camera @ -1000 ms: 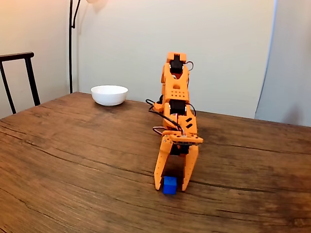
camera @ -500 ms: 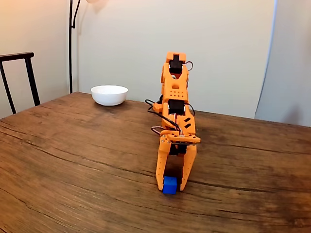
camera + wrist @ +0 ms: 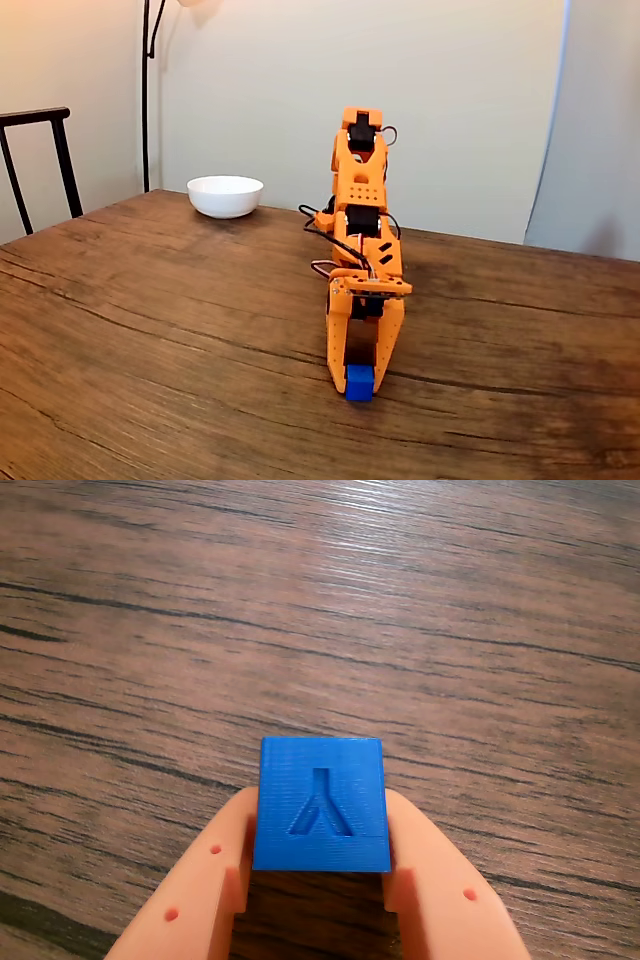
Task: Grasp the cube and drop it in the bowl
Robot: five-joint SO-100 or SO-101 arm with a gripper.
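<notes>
The small blue cube (image 3: pixel 321 805) sits pinched between my two orange fingers (image 3: pixel 205 880) in the wrist view, with an embossed Y mark on its top face. In the fixed view the cube (image 3: pixel 359 381) rests on the wooden table (image 3: pixel 150 320) at the tips of my gripper (image 3: pixel 359 385), which is shut on it from both sides. The arm stretches forward and down from its base. A white bowl (image 3: pixel 225 195) stands far off at the back left of the table in the fixed view.
A dark chair (image 3: pixel 40 165) stands at the left edge and a lamp pole (image 3: pixel 146 90) rises behind the bowl. The arm's black cables (image 3: pixel 325 232) trail beside its base. Bare wood lies between cube and bowl.
The fingers have closed inward onto the cube, and the cube has shifted slightly to the right between them. The arm otherwise stays in place.
</notes>
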